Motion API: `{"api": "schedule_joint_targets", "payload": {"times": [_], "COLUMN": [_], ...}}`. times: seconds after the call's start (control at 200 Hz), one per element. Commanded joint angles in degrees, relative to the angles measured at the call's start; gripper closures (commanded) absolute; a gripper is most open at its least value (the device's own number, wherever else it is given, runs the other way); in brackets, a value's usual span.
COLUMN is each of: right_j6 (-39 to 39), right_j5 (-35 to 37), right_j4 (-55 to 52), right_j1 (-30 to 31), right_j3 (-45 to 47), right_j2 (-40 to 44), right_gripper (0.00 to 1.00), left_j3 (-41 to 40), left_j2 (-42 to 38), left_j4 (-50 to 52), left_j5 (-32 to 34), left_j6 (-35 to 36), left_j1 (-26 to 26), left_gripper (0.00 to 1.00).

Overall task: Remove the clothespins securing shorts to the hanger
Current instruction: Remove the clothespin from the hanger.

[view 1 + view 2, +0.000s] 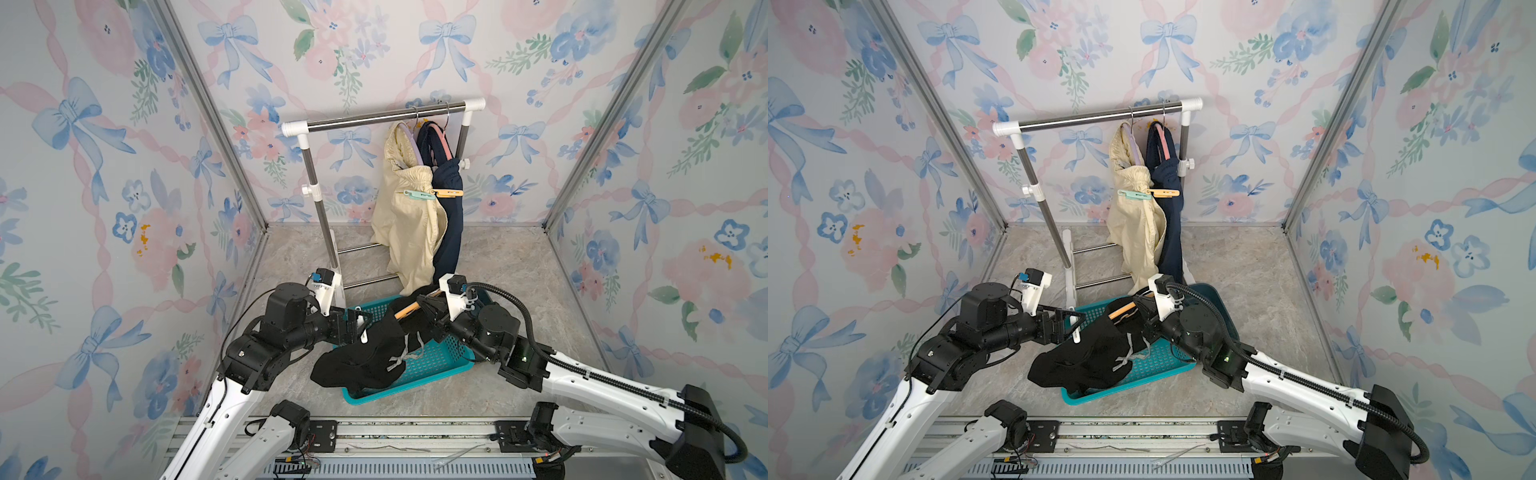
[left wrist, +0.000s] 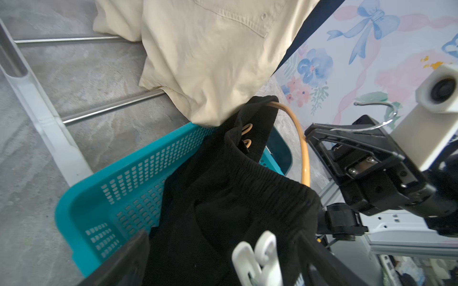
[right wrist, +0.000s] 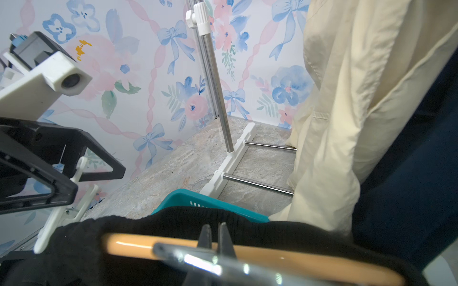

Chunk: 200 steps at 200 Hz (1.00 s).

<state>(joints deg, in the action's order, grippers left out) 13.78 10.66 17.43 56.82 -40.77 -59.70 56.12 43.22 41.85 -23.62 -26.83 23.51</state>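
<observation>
Black shorts with pale drawstrings drape over the teal basket, still hung on a light orange hanger. My right gripper is shut on the hanger near its metal hook and holds it above the basket. My left gripper stands open at the shorts' waistband. A white clothespin lies between its fingers with a gap on each side, and its lower end rests against the black cloth. Cream shorts and navy shorts hang on the rack, with a mint clothespin and an orange clothespin on them.
The clothes rack stands at the back, its foot and low cross bars just behind the basket. Floral walls close in both sides. The cream shorts' hem reaches down to the basket's far rim.
</observation>
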Motion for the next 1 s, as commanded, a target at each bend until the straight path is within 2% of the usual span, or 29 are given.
{"api": "schedule_joint_targets", "payload": {"times": [0.0,0.245,0.55,0.825,0.995], "right_j6": [1.3,1.6,1.7,1.8,1.9], "right_j5": [0.2,-0.1,-1.2,-1.6,-1.2], "right_j4": [2.9,3.4,3.0,2.6,2.6], "right_j1": [-1.0,-1.1,-1.2,-1.1,-1.1], "right_j3": [0.2,0.1,-1.2,-1.9,-1.7], "right_j2": [0.7,0.2,-1.5,-2.2,-1.9], "right_gripper": [1.0,1.0,1.0,1.0,1.0], "left_j3": [-1.3,-2.3,-3.0,-3.6,-4.7], "left_j2": [0.9,3.0,2.4,2.4,2.4], "left_j4": [-2.3,-4.6,-7.3,-7.5,-7.5], "left_j5": [-8.0,-13.4,-13.8,-14.5,-15.6], "left_j6": [-2.1,-3.5,-4.7,-4.7,-5.2], "left_j1": [-0.7,-1.3,-2.3,-2.8,-3.2], "left_gripper": [0.15,0.23,0.34,0.5,0.5]}}
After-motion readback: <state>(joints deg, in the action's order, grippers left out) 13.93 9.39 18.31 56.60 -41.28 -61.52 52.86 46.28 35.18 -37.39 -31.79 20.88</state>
